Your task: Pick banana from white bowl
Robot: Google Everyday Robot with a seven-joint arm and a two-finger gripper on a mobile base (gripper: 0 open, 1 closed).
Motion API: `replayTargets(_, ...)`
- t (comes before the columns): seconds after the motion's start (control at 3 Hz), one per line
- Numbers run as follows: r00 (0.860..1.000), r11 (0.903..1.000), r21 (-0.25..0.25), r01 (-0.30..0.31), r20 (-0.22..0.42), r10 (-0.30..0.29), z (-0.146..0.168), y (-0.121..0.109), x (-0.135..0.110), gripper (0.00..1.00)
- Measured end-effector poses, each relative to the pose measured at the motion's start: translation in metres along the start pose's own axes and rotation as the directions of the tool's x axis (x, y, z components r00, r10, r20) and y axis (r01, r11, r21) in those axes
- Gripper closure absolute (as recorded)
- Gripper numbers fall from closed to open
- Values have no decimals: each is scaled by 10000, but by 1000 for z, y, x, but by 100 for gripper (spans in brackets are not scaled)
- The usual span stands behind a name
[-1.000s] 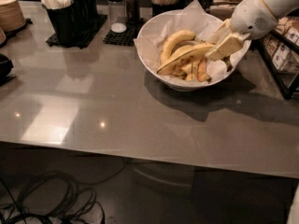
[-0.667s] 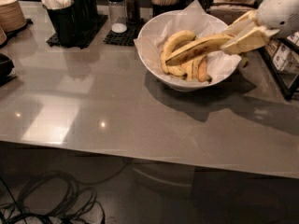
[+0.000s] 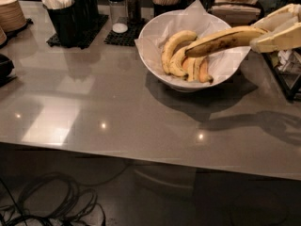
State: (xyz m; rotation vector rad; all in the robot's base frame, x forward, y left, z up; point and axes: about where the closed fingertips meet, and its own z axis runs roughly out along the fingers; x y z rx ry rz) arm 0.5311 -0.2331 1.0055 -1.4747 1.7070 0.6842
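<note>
The cream-coloured two-finger gripper point(image 3: 257, 36) reaches in from the right edge, its fingers pinching the right end of the long, brown-speckled yellow banana point(image 3: 221, 40). That banana hangs nearly level in the air above the large round white bowl point(image 3: 150, 56) lined with crinkled paper, its dark left tip over the shorter curved yellow bananas point(image 3: 175, 48) lying inside. The bowl stands on the glossy grey table point(image 3: 94, 102).

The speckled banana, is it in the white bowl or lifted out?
Lifted: the banana hangs above the other bananas in the white bowl, its end held by the gripper at far right.
</note>
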Motion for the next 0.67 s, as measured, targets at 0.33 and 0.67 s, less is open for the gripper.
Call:
replayTargets(0.33,9957,9947,-498,-905,176,914,14,-1,24,100)
replayTargets(0.67,9953,9955,-272,-913,297,921,17,-9,22,100)
